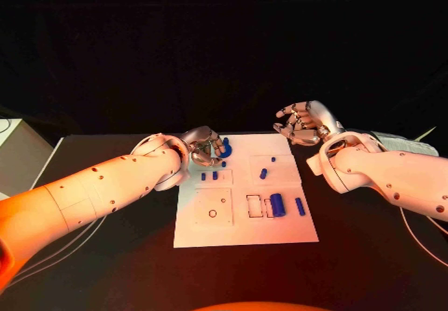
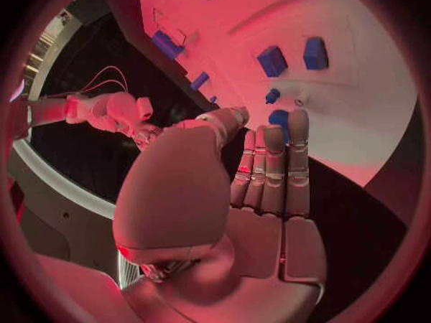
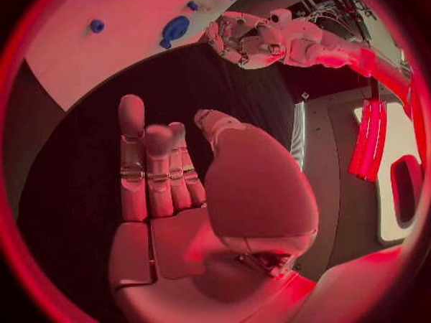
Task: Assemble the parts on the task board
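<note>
The white task board point(image 1: 245, 227) lies in the middle of the table with several blue parts on it. A curved blue part point(image 1: 226, 148) sits at its far left corner. My left hand point(image 1: 204, 144) hovers right beside it with its fingers stretched out and nothing in them; in the left wrist view the fingertips point(image 2: 297, 118) end next to that curved part point(image 2: 277, 118). A blue cylinder point(image 1: 276, 202) and a thin blue bar point(image 1: 300, 206) lie on the near right. My right hand point(image 1: 303, 123) is raised off the far right corner, fingers apart and empty.
Two small blue blocks point(image 1: 209, 175) sit left of the board's centre, and a short blue peg point(image 1: 263, 173) lies to their right. A round hole point(image 1: 212, 213) marks the near left panel. A pale box point(image 1: 17, 152) stands at the table's left edge.
</note>
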